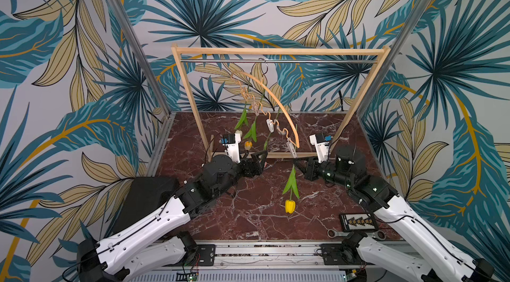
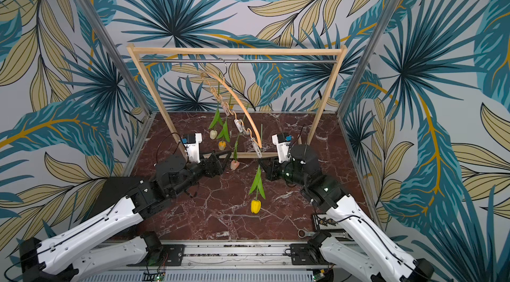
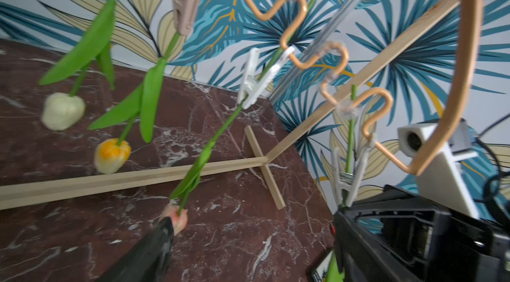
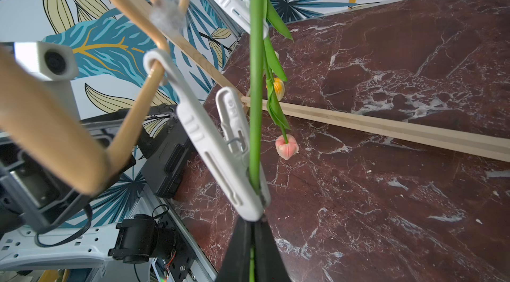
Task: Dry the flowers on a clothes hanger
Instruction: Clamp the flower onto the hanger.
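Note:
The clothes hanger (image 1: pixel 278 104) hangs tilted from the rack's rail, and all the flowers dangle head down from its clips. The cream tulip (image 1: pixel 238 132) and the orange-yellow one (image 1: pixel 248 144) hang at the far end, with the pink one (image 2: pixel 234 164) in the middle. A white clip (image 4: pixel 220 150) at the near end pinches the stem of the bright yellow tulip (image 1: pixel 289 206). My right gripper (image 4: pixel 252 228) is shut on that stem just under the clip. Beside the pink head my left gripper (image 2: pixel 225 160) stands open, holding nothing; one finger (image 3: pixel 162 236) reaches up to that head.
The wooden rack frame (image 1: pixel 276 52) spans the back of the marble table, its base bar (image 3: pixel 110 181) lying on the table top behind the flowers. A black tray of small parts (image 1: pixel 358 222) and a wrench (image 1: pixel 335 233) lie at the front right.

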{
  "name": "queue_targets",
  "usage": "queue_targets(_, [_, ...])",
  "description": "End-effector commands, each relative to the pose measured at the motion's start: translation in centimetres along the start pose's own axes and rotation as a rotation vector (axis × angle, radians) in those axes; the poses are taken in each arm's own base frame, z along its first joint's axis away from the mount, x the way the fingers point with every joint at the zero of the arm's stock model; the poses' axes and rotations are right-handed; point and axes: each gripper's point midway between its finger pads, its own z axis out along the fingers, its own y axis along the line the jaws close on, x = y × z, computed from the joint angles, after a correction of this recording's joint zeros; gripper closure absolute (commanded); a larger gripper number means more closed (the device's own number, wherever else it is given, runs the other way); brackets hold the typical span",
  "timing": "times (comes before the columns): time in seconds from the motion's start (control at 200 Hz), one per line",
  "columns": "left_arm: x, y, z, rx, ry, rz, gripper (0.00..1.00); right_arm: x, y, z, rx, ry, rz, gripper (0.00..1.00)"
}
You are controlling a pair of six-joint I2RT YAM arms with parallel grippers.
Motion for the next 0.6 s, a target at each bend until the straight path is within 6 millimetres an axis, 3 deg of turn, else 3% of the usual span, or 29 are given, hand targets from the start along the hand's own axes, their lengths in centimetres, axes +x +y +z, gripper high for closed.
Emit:
queue_targets(0.0, [-0.2,4.1,-0.9,-0.207,-0.027,0.058,0.07,0.1,-0.6,-0.1,0.037,0.005,-0.009,0.82])
queue_targets(0.17, [-1.3,6.5,-2.7,-0.345,-0.072,0.076,0.04,-0.1,-1.7,-0.3,0.106,-0.001,-0.022,0.57])
queue_targets(0.28, [-2.3,7.1,-3.9,-0.376,-0.121,0.087,0.0,-0.6,-3.5,-1.1,0.224,-0.027,-0.037,0.47])
queue_targets(0.496, [-6.6,8.7,-6.5,-0.56,-0.292,0.24,0.0,-3.3,-9.5,-5.4,0.639,-0.187,-0.064,0.36])
queue_targets(0.536, [-7.3,9.7,-7.1,-0.637,-0.353,0.239,0.0,-3.9,-9.9,-6.1,0.679,-0.212,-0.078,0.25])
queue_targets(0.596, [-7.9,11.0,-7.6,-0.735,-0.447,0.283,0.0,-4.8,-9.7,-6.5,0.693,-0.233,-0.118,0.21])
